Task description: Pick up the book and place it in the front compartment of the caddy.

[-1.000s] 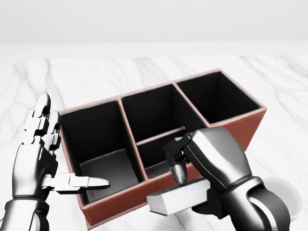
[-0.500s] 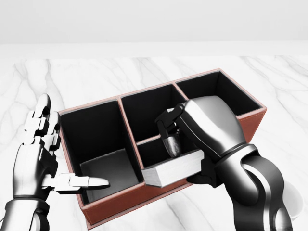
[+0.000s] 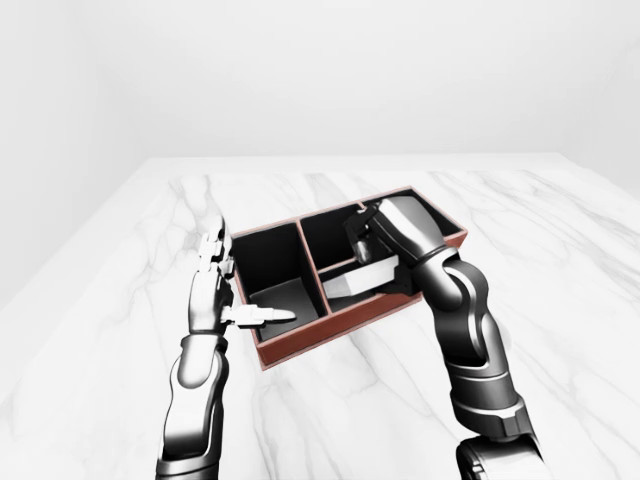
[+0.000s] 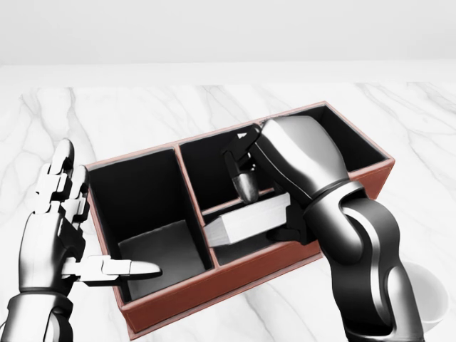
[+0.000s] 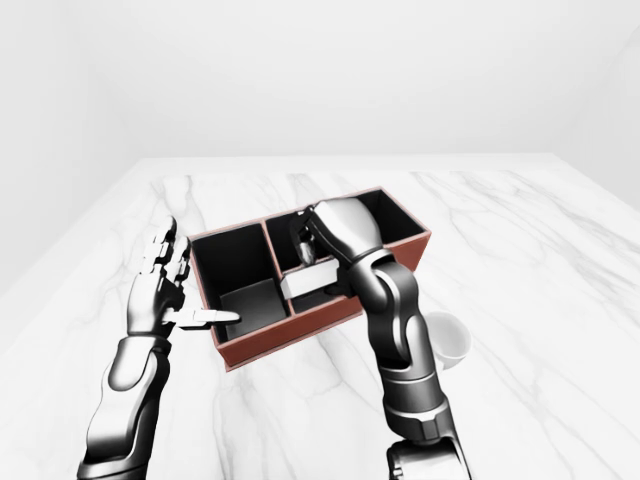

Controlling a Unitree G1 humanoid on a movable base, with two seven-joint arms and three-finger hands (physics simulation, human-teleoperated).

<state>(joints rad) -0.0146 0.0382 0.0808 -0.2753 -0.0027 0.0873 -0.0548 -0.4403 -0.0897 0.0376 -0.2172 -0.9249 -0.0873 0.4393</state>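
One book gripped by right hand, centre frame over caddy front compartment; still moving back. Left hand open.

Counter: white marble finish with grey veining running across the whole surface. It fills the lower part of every view; its far edge runs straight across the upper part of the eye views, and its left edge slants down toward the bottom left corner in the left-eye view. Surface appears flat and glossy.

Walls: plain, uniform pale grey-white above the counter. A faint vertical corner is discernible at the far right of the right-eye view.

Lighting: even and diffuse; soft shadows only.
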